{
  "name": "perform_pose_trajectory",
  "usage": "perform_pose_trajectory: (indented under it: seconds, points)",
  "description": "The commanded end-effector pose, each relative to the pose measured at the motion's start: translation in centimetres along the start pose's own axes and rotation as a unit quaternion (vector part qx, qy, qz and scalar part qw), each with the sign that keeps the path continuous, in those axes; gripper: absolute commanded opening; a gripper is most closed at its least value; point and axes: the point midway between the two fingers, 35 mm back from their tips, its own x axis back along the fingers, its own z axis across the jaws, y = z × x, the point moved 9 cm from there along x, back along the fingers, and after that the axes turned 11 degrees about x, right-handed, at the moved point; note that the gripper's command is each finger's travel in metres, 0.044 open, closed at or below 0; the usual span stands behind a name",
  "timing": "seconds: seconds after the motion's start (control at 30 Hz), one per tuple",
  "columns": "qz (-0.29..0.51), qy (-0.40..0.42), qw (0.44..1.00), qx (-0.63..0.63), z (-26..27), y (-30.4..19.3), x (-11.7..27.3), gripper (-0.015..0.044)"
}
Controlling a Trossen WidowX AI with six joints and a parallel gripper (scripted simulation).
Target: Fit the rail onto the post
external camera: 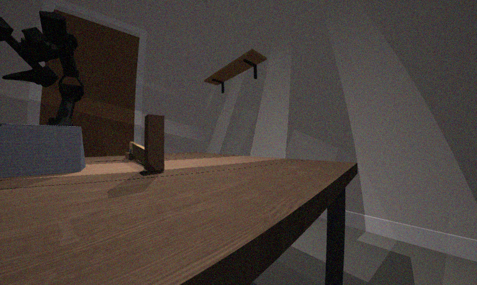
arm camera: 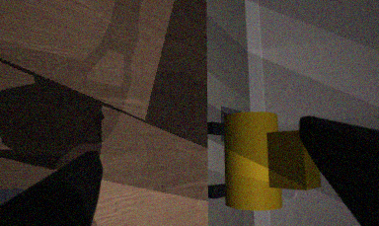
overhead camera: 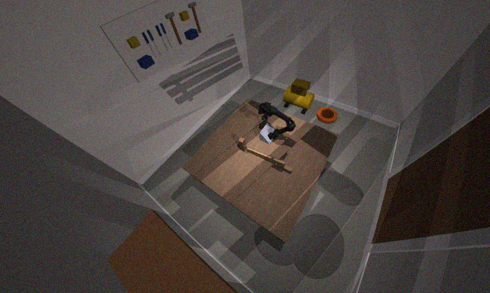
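While the rail (overhead camera: 265, 155) (external camera: 138, 153) lay beside the post (overhead camera: 241, 144) (external camera: 154, 143), the pincer (overhead camera: 265, 112) (external camera: 9, 53) (arm camera: 200, 143) stood almost fully open, gripping nothing, well apart from that post

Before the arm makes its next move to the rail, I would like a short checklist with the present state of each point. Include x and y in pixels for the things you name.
1. Gripper (overhead camera: 267, 126) (arm camera: 200, 143) open with nothing between its fingers: ok.
2. Gripper lined up on the rail (overhead camera: 263, 154) (external camera: 138, 153): not ok; the wrist view shows the yellow tank (overhead camera: 298, 97) (arm camera: 253, 162) and no rail.
3. Post (overhead camera: 241, 144) (external camera: 154, 143) standing upright on the table (overhead camera: 249, 181) (external camera: 210, 212): ok.
4. Both pegs in line with the rail's holes: cannot tell; neither pegs nor holes can be made out.
5. Rail's far end seated in the bracket: cannot tell; too small and dark to judge.
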Motion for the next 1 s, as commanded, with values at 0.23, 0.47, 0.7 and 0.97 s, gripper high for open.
perform_pose_trajectory:
  seconds: [0.23,0.47,0.7,0.97]
  points:
    - [-0.168,0.087,0.855,0.482,8.6,9.4,3.9,0.044]
    - [-0.284,0.112,0.582,0.754,17.7,13.5,6.8,0.044]
    - [-0.367,0.131,0.283,0.876,26.5,15.1,8.1,0.044]
    - [-0.402,0.138,0.152,0.892,30.5,15.3,8.3,0.044]
